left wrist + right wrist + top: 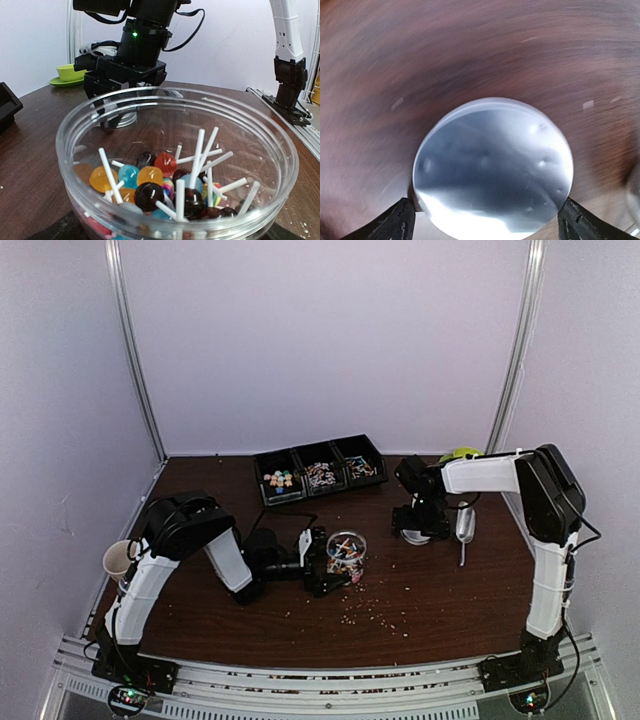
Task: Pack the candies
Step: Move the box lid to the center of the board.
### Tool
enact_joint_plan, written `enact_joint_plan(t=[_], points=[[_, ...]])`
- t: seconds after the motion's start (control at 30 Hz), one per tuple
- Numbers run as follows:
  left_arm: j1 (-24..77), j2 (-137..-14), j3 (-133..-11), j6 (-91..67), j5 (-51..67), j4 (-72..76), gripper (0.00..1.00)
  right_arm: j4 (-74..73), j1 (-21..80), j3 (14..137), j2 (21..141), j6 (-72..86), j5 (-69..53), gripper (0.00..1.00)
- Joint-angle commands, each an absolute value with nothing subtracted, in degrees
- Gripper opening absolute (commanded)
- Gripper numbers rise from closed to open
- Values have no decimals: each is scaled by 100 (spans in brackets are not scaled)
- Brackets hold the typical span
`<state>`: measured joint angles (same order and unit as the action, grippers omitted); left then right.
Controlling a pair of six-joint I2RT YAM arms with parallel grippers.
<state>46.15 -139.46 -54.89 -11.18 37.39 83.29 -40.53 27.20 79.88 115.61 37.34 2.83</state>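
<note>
Candies (pixel 150 176): lollipops, heaped in clear jar (pixel 280 165) at mid-table. Left gripper (pixel 325 565) was spread wide at the jar; right gripper (pixel 490 222) was spread wide astride a round lid (pixel 492 165), not yet gripped. Judged needful: jaws centred on the rim, closed level. Table (pixel 430 600) was dark wood, strewn with crumbs (pixel 370 615); walls (pixel 330 340) white.

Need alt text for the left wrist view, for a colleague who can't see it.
A clear round bowl fills the view, its bottom heaped with lollipops in orange, red, blue and dark colours, white sticks pointing up. It stands on a dark wooden table; behind it are the right arm and a green cup.
</note>
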Motion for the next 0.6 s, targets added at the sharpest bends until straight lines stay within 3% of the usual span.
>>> enact_joint_plan(t=[0.0, 0.33, 0.57], points=[[4584, -14331, -5422, -1162, 3806, 7699, 97, -4353, 3096, 7941, 11574, 3094, 543, 100], [4585, -14317, -5388, -1178, 3801, 7690, 96, -4112, 3231, 7762, 11623, 2743, 1110, 99], [4579, -14296, -5353, -1169, 3762, 7714, 96, -3992, 3043, 7791, 11503, 2752, 828, 99]])
